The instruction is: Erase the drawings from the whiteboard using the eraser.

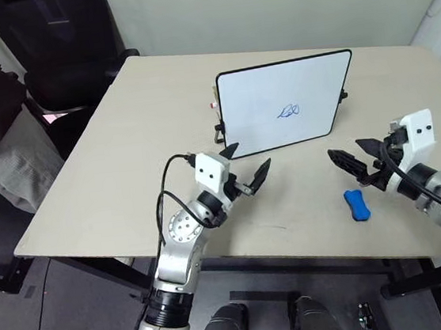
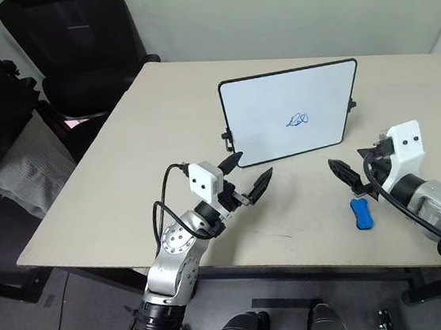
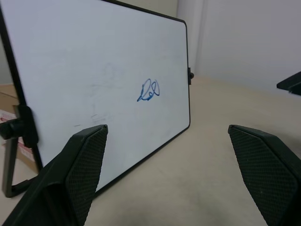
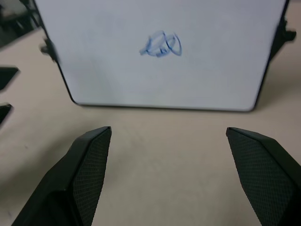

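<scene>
Whiteboard (image 1: 285, 106) stands tilted up on the table (image 1: 125, 168), so its blue drawings (image 1: 288, 111) are easy to reach. Both grippers, left gripper (image 1: 246, 168) and right gripper (image 1: 357, 157), are wide open and empty. The eraser (image 1: 358, 203) lies just below the right one, ready to grab.

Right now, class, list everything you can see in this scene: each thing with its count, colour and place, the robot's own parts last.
whiteboard: one, white with thin black frame, propped up on the table's far middle.
drawings: one small scribble, blue, near the board's centre.
eraser: one, bright blue, on the table near the front edge, below the right gripper.
table: one, light wood.
office chair: one, black, beyond the table's far left corner.
left gripper: open, black, before the board's lower left corner.
right gripper: open, black, above the eraser.
</scene>
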